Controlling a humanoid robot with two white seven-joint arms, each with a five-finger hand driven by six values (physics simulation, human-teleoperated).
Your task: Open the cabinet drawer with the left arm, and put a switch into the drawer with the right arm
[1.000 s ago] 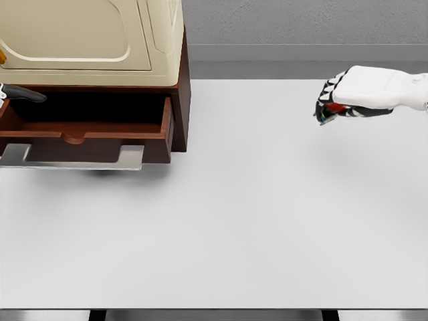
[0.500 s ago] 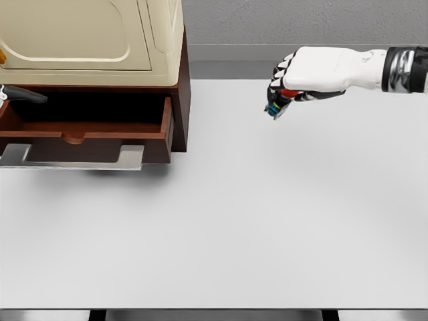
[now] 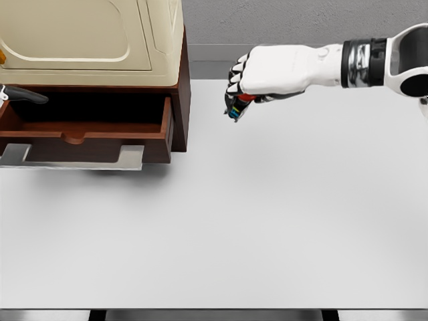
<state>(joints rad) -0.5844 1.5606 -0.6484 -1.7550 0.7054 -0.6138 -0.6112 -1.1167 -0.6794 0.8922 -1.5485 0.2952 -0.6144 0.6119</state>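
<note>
The cabinet (image 3: 93, 40), cream above a brown frame, stands at the table's far left. Its drawer (image 3: 100, 142) is pulled out, showing a dark hollow inside, with a metal handle bar (image 3: 73, 165) along its front. Only a small dark part of my left hand (image 3: 21, 95) shows at the left edge, over the drawer's back. My right hand (image 3: 238, 90) hovers above the table just right of the cabinet's corner. It is shut on the switch (image 3: 234, 112), a small red and blue piece that pokes out below the curled fingers.
The white table (image 3: 254, 221) stretches across the view, with its front edge along the bottom. A grey wall (image 3: 301, 27) runs behind it. The cabinet's brown side panel (image 3: 183, 100) stands between my right hand and the drawer opening.
My right hand has carried the switch steadily leftward, from the right edge to just beside the cabinet. The drawer and the left hand have stayed put.
</note>
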